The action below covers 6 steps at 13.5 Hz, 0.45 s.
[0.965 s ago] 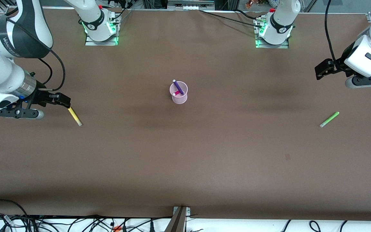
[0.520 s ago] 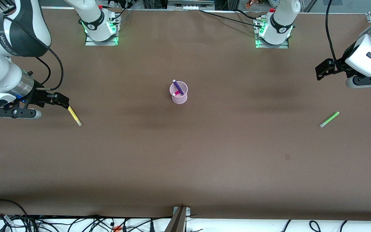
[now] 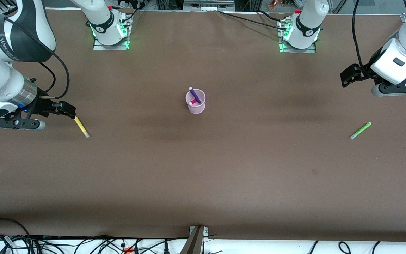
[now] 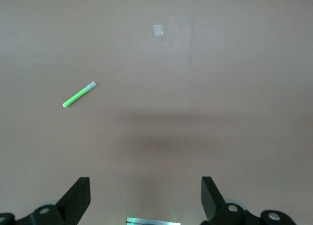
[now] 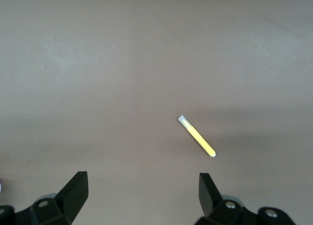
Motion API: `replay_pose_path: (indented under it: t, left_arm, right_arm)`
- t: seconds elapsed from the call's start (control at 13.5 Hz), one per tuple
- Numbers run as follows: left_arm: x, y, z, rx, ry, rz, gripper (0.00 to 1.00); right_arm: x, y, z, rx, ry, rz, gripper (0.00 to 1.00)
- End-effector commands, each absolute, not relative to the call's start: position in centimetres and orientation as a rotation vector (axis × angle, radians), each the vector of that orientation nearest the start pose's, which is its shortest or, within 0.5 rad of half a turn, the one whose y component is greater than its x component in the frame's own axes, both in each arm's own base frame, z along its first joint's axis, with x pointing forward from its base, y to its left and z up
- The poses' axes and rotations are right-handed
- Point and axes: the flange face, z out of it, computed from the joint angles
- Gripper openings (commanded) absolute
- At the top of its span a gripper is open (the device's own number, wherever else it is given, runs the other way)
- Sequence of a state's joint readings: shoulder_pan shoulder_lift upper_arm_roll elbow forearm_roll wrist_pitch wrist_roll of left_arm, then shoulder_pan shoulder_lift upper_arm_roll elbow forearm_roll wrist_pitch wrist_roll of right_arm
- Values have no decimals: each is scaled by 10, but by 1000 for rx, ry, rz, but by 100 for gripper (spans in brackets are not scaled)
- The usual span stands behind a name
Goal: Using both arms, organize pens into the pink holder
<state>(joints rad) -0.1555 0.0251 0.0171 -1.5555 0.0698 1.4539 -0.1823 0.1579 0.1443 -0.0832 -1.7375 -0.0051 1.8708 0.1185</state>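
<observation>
The pink holder stands mid-table with the purple pen and the magenta-pink pen in it. The yellow pen lies flat toward the right arm's end and also shows in the right wrist view. My right gripper hangs open and empty in the air beside its upper end; its jaws stand wide apart in the right wrist view. The light green pen lies flat toward the left arm's end, also in the left wrist view. My left gripper is open and empty in the air.
The brown table runs to its front edge, where a metal bracket and loose cables sit. The two arm bases stand with green lights along the table's edge farthest from the front camera. A small pale tape patch marks the table.
My left gripper has drifted slightly toward the table's middle and away from the front camera. My right gripper rose a little. The pens and holder have not moved.
</observation>
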Motion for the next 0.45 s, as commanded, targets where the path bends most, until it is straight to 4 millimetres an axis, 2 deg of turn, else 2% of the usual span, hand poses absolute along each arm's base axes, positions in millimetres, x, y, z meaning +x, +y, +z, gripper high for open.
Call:
replay_pose_path:
  t: [0.0, 0.37]
  left_arm:
    - [532, -73, 614, -3062, -52, 196, 100]
    - [532, -70, 618, -3063, -60, 187, 100]
  right_arm:
    - [601, 45, 489, -3164, 58, 52, 100]
    - [601, 45, 486, -3164, 56, 62, 100]
